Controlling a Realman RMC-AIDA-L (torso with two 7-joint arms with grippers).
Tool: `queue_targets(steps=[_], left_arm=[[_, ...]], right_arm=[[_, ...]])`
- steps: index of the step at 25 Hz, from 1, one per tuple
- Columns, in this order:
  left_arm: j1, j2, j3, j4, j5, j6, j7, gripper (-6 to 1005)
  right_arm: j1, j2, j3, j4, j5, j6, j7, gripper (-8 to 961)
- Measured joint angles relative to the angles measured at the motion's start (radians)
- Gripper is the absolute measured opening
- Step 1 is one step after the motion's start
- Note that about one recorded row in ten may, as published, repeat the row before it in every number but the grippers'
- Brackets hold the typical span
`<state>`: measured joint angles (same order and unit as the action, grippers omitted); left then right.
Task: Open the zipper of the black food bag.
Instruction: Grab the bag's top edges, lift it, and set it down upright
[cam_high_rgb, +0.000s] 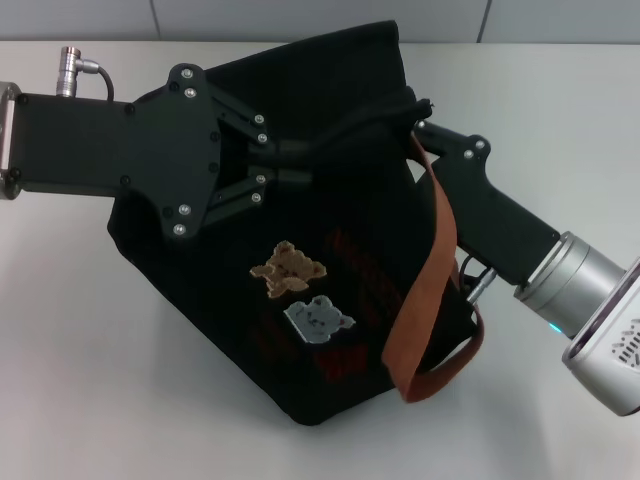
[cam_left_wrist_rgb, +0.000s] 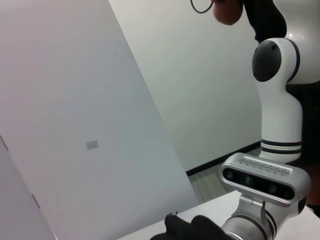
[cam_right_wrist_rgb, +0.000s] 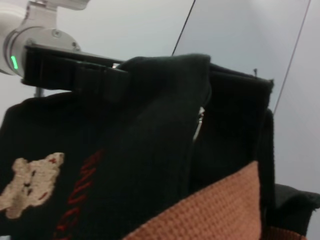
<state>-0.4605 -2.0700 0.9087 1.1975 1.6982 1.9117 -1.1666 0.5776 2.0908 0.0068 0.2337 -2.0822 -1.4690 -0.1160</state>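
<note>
Black food bag (cam_high_rgb: 300, 300) lies tipped on the counter (cam_high_rgb: 90, 380), left gripper (cam_high_rgb: 290, 165) clenched on its top fabric. Right gripper (cam_high_rgb: 425, 125) reaches the rim; its jaws I cannot tell. Next, I'd guess, pinching the zipper (cam_right_wrist_rgb: 198, 122) pull.

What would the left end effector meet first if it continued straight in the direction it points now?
Probably the upper fabric of the boxy black fabric food bag. In the head view the left end effector points rightward with its fingers already at or over the bag's top, though depth is unclear.
</note>
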Motion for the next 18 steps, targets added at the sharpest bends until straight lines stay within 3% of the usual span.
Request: queue_targets(steps=[18], left_arm=[[-0.011,0.001,0.001,-0.033,0.000,-0.024,0.013,88]], right_arm=[[-0.014,-0.001,0.012,-0.008,-0.005,0.015,-0.020,304]])
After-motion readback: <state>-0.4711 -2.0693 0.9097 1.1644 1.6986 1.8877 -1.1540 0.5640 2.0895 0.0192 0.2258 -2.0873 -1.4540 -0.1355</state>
